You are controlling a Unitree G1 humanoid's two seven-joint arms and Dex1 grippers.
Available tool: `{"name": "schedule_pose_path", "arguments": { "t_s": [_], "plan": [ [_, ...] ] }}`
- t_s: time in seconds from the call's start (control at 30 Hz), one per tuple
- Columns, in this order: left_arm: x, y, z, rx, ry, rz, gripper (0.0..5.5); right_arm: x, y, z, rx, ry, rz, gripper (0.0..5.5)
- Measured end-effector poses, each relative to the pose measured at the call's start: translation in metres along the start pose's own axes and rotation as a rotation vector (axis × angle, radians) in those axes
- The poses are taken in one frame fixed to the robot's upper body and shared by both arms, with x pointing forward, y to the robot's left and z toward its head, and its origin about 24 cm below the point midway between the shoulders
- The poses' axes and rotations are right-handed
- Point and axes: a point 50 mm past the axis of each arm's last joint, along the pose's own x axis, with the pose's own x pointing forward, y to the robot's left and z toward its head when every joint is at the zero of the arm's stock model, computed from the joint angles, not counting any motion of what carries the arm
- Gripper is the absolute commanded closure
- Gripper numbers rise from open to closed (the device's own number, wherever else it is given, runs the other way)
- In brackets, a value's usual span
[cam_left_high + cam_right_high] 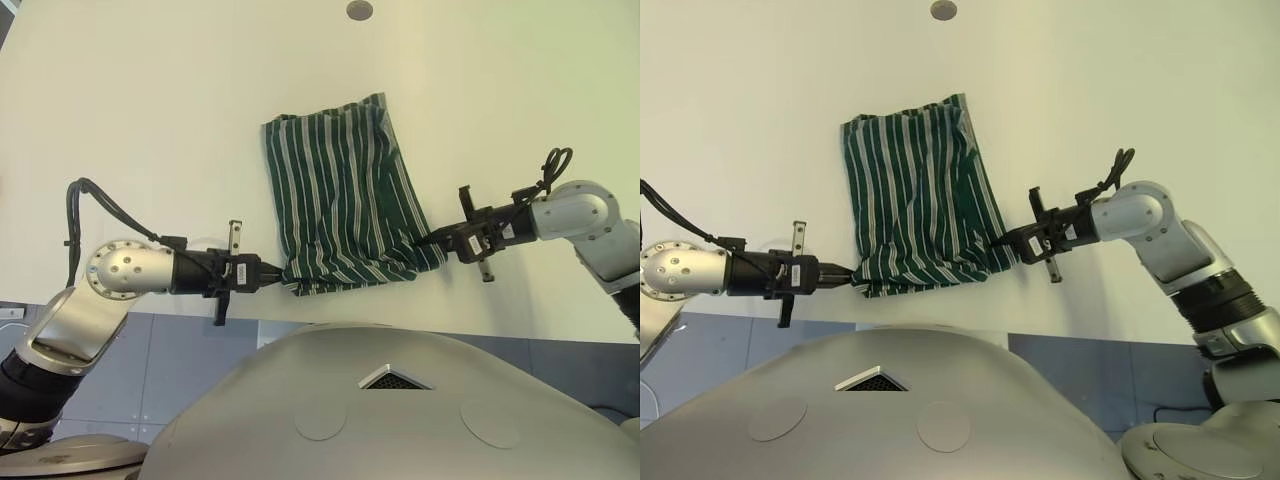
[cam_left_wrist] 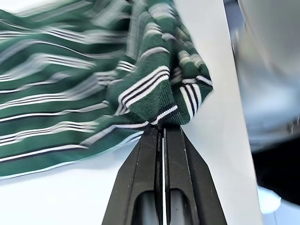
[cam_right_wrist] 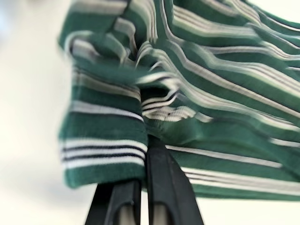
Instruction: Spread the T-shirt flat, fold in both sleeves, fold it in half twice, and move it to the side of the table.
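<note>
We keep the striped T-shirt (image 1: 340, 200) on the table (image 1: 150, 110), its hem reaching the table's near edge. Our left gripper (image 1: 272, 274) and right gripper (image 1: 432, 240), both by that edge, have their jaws clamped on the hem's two corners, probably to fold it in half away from the edge.

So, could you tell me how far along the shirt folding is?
No sleeves stick out: the T-shirt lies as a narrow rectangle, so the sleeve folds look done. In hand: the left gripper and right gripper each pinch a near corner, probably for a halving fold. Moving it to the side of the table is left.
</note>
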Motion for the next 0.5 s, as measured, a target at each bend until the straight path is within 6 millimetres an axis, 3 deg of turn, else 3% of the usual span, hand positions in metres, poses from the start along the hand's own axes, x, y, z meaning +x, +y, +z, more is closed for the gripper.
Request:
{"name": "schedule_pose_path", "arguments": {
  "t_s": [0.03, 0.13, 0.17, 0.27, 0.4, 0.5],
  "plan": [
    [-0.002, 0.007, 0.003, -0.027, -0.022, 0.031, 5.5, -0.003, -0.011, 0.007, 0.041, -0.031, -0.012, 5.49],
    [-0.009, 0.046, 0.002, -0.19, -0.084, 0.228, 5.5, -0.017, -0.071, 0.037, 0.104, -0.087, -0.114, 5.49],
    [-0.009, 0.055, 0.0, -0.233, -0.097, 0.277, 5.5, -0.018, -0.081, 0.038, 0.133, -0.089, -0.131, 5.49],
    [-0.004, 0.097, 0.002, -0.364, -0.173, 0.462, 5.5, -0.013, -0.118, 0.024, 0.309, -0.084, -0.247, 5.49],
    [0.003, 0.125, -0.006, -0.491, -0.184, 0.601, 5.5, 0.003, -0.147, 0.005, 0.437, -0.05, -0.378, 5.49],
    [0.004, 0.143, -0.008, -0.549, -0.183, 0.691, 5.27, 0.012, -0.165, -0.004, 0.523, -0.045, -0.483, 4.81]
  ]
}}
